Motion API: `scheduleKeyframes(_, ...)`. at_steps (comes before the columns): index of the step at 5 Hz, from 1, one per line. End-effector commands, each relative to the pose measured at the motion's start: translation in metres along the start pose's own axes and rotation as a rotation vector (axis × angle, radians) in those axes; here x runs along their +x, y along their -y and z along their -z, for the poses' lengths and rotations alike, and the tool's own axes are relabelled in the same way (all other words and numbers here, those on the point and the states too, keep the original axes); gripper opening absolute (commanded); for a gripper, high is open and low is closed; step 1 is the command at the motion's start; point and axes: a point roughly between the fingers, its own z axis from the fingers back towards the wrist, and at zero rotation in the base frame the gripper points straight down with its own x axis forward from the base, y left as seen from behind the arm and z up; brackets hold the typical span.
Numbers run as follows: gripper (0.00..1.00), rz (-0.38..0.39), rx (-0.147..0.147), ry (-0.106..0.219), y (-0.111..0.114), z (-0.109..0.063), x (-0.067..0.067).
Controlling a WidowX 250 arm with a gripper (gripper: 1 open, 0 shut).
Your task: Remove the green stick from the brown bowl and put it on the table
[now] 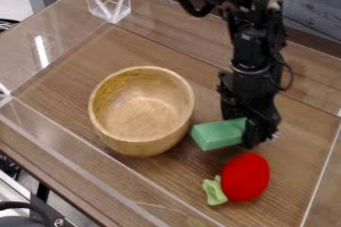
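Note:
The green stick [218, 133] is a short green block lying outside the brown bowl [143, 110], just off the bowl's right side and low over the wooden table [160, 47]. My gripper [254, 129] points straight down at the block's right end. Its black fingers [265, 128] are closed around that end. The bowl is upright and nothing shows inside it.
A red toy fruit [245, 176] with a green leaf [213, 190] lies close in front of the gripper. Clear plastic walls [54, 42] ring the table, and a clear stand [110, 5] sits at the back left.

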Motion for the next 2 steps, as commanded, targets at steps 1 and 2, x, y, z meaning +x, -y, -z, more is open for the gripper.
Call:
scheduleKeyframes(1,0.00,-0.028,0.027,0.075,0.0086,-0.0230,0.0136)
scheduleKeyframes(2,0.00,-0.002,0.028,0.073,0.0154,-0.0290,0.0066)
